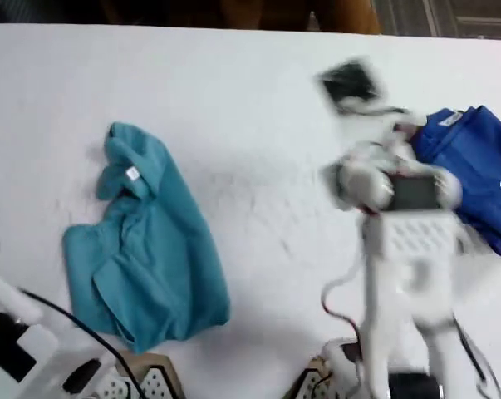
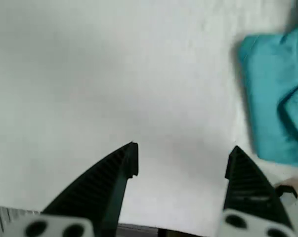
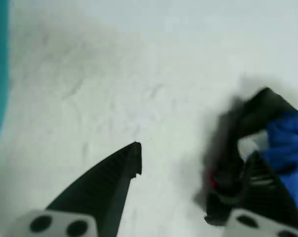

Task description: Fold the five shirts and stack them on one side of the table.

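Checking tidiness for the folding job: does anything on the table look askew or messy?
Yes. The teal shirt lies crumpled and slanted on the white table, with its collar end bunched, and it is not folded. The blue shirt is folded, well apart from it, so there is no stack.

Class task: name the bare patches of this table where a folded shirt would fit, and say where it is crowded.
Widest bare table: the middle, between the teal shirt and the blue shirt. The far strip beyond the teal shirt is also free. Crowded: the right side, where the right arm hangs over the blue shirt.
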